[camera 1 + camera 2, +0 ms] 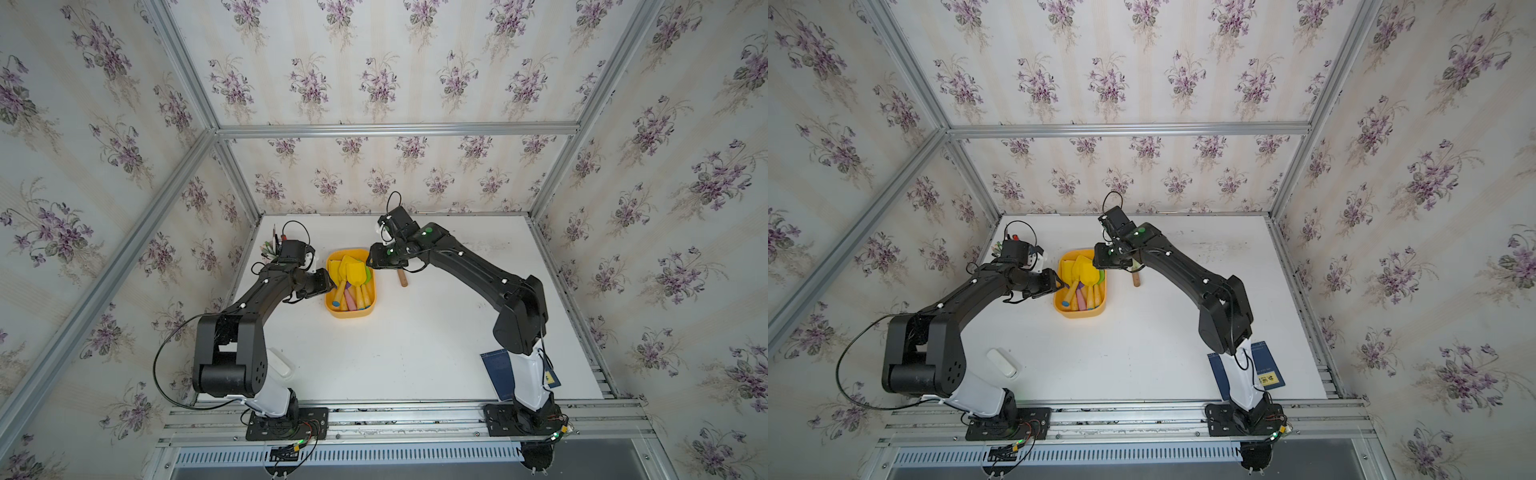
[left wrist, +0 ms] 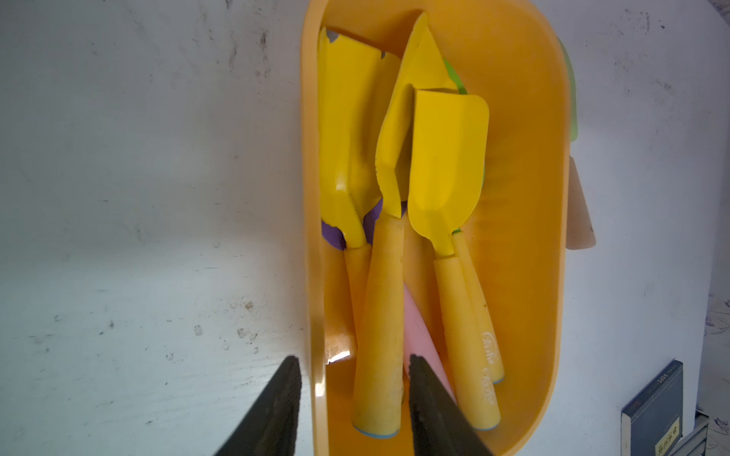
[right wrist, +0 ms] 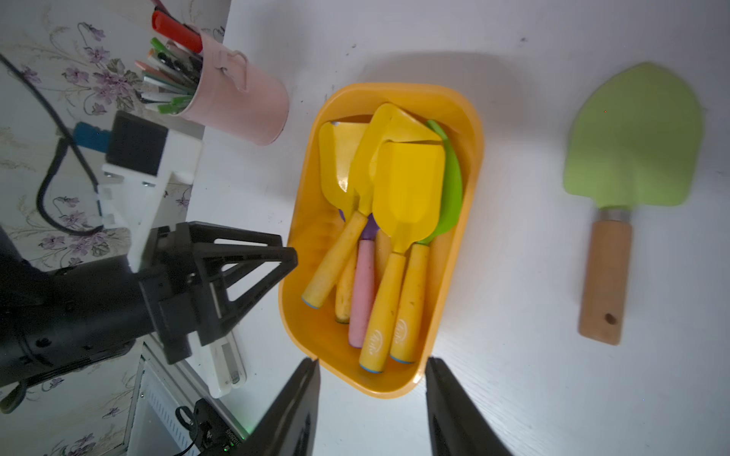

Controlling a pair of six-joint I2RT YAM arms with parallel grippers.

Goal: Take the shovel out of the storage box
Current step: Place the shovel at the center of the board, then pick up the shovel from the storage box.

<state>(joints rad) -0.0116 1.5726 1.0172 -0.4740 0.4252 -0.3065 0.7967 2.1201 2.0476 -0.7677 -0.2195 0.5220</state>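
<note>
In both top views the storage box point(image 1: 350, 314) point(image 1: 1080, 314) sits on the white table point(image 1: 415, 353), left of centre toward the far edge, and holds the yellow shovels point(image 1: 355, 272) with their blades at the far end. The left gripper point(image 1: 331, 286) meets the box's left wall. The right arm point(image 1: 469, 266) bends over the box's far right corner, and from under its wrist pokes the wooden handle of a green shovel point(image 1: 402, 280) lying on the table just right of the box. In the left wrist view the left gripper's fingers point(image 2: 276, 406) stand apart – one outside the box's wall, the other inside the box – with the wall and one yellow handle between them; whether either finger touches them cannot be told. A pink handle point(image 2: 418, 327) lies partly under the inner finger. In the right wrist view the right gripper point(image 3: 371, 361) hangs above the handle end of the box, jaws parted and clamped on nothing. The green shovel lies flat on the table, apart from the box, while a pink pen cup point(image 3: 241, 98) stands near the box's opposite side.
</note>
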